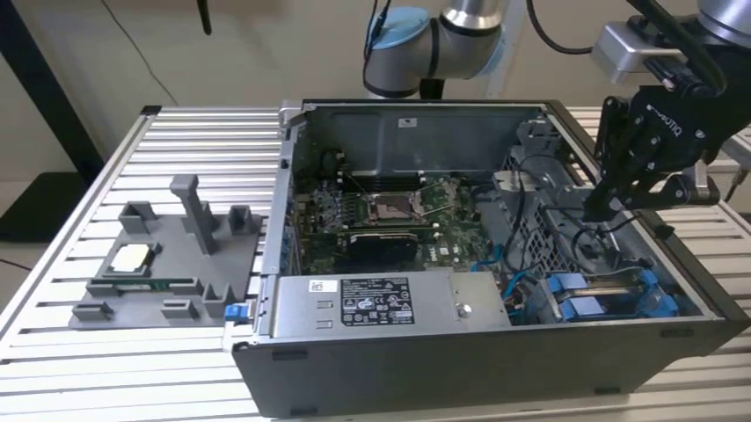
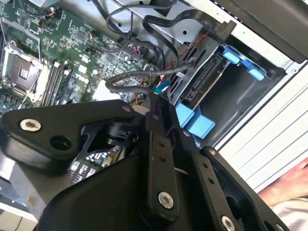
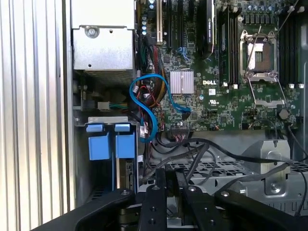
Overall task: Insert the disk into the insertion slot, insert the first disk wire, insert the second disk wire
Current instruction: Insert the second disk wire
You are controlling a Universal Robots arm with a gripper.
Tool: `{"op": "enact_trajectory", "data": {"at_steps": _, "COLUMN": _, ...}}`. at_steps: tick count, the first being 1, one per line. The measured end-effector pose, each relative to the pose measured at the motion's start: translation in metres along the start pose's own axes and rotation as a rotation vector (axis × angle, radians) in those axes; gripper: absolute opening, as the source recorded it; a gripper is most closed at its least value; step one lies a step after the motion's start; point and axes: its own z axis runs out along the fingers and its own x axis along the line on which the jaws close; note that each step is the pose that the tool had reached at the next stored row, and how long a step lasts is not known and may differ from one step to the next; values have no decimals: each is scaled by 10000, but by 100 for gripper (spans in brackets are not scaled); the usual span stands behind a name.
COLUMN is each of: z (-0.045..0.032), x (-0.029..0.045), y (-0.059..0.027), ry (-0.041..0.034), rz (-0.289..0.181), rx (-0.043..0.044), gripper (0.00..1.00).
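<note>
The disk (image 2: 206,83) sits in the insertion slot at the case's corner, framed by its blue carrier (image 1: 583,303). The carrier's blue tabs (image 3: 110,143) show in the first wrist view. My gripper (image 1: 601,211) hangs just above that bay on the exterior view's right. Its fingers (image 2: 155,108) are drawn close together, and a black disk wire (image 2: 144,73) pokes out at their tips. That wire loops across toward the disk's back edge. Several more black wires (image 3: 211,150) lie over the metal cage beside the gripper (image 3: 169,179).
A grey labelled power-supply box (image 1: 388,303) fills the case's front. The motherboard (image 1: 388,211) lies behind it, crossed by a blue data cable (image 3: 149,108). A grey fixture tray (image 1: 164,264) stands on the slatted table, exterior view's left. A person's hand (image 2: 294,182) rests outside the case.
</note>
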Motion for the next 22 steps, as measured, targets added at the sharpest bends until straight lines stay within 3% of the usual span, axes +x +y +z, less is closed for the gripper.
{"op": "enact_trajectory", "data": {"at_steps": 8, "z": 8, "x": 0, "y": 0, "ry": 1, "rz": 2, "rx": 0, "gripper": 19}}
{"op": "enact_trajectory", "data": {"at_steps": 22, "z": 101, "x": 11, "y": -17, "ry": 135, "rz": 8, "rx": 5, "gripper": 19}}
